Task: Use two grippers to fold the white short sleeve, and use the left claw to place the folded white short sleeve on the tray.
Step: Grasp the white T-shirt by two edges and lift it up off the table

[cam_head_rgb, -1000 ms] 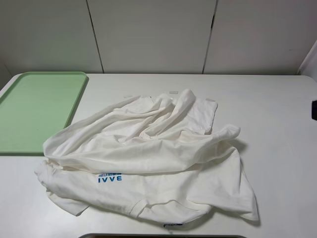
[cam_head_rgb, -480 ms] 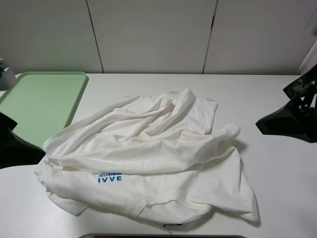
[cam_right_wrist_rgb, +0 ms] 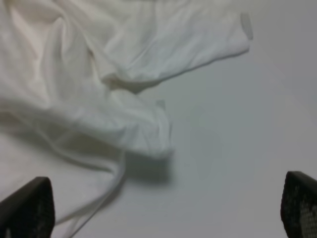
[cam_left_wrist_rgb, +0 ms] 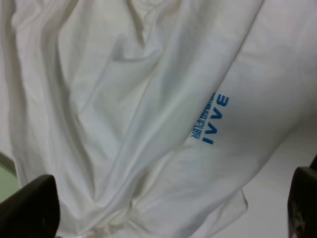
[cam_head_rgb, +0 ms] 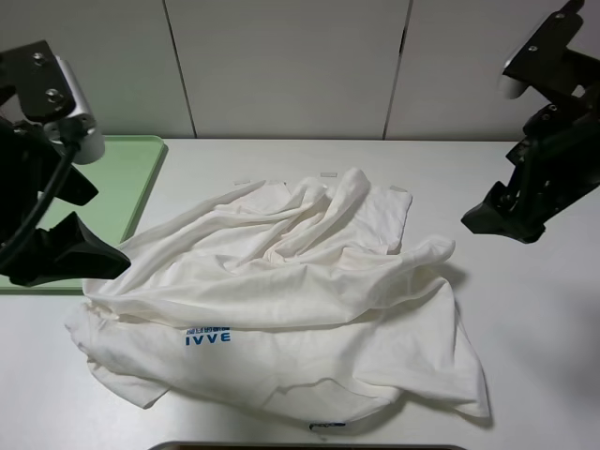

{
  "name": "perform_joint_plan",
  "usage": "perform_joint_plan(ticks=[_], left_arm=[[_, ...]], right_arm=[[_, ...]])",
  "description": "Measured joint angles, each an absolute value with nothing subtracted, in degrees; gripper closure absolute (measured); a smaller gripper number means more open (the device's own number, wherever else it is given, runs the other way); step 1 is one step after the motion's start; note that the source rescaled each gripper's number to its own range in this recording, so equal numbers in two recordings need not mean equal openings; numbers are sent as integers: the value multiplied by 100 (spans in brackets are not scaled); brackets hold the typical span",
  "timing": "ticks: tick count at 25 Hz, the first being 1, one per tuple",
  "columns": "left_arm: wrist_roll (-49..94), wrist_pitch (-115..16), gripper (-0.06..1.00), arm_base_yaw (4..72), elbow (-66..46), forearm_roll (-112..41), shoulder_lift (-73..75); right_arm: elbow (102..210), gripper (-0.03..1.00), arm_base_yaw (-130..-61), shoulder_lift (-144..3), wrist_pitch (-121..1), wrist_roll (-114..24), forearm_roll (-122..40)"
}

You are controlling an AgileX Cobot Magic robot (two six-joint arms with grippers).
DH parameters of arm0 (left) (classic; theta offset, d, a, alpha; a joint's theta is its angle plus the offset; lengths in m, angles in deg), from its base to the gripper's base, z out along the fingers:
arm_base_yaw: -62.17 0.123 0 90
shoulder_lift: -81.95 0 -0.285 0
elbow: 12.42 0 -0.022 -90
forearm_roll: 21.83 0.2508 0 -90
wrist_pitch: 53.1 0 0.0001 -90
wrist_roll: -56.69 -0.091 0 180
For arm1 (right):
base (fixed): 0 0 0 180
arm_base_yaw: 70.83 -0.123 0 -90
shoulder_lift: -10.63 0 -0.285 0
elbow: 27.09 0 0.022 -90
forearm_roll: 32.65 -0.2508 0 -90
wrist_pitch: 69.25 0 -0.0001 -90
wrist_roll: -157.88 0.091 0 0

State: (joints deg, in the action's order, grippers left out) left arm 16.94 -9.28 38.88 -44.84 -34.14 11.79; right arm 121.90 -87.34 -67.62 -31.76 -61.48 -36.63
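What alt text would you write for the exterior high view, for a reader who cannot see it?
A crumpled white short sleeve with blue lettering lies unfolded on a white table. The left gripper hovers open beside it, in front of a light green tray; the right gripper hovers open on the opposite side.

The left arm hides much of the tray. The fine print above the shirt's lettering and the neck label are too small to read. A dark strip is cut off by the bottom edge.
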Motion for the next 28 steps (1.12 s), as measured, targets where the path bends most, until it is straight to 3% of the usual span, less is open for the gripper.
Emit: perform_joint_plan(ticks=[7,28], left_arm=[[1473,-987,4,3888,-4484,-3404,674],[804,-1736,4,3888,-4484,-3390,595]], right_arm=[[12195,-3,-9295,-7760,-3594,-6168,-2622],[12195,-3,-9301,-8769,-4616,-6451,-1865]])
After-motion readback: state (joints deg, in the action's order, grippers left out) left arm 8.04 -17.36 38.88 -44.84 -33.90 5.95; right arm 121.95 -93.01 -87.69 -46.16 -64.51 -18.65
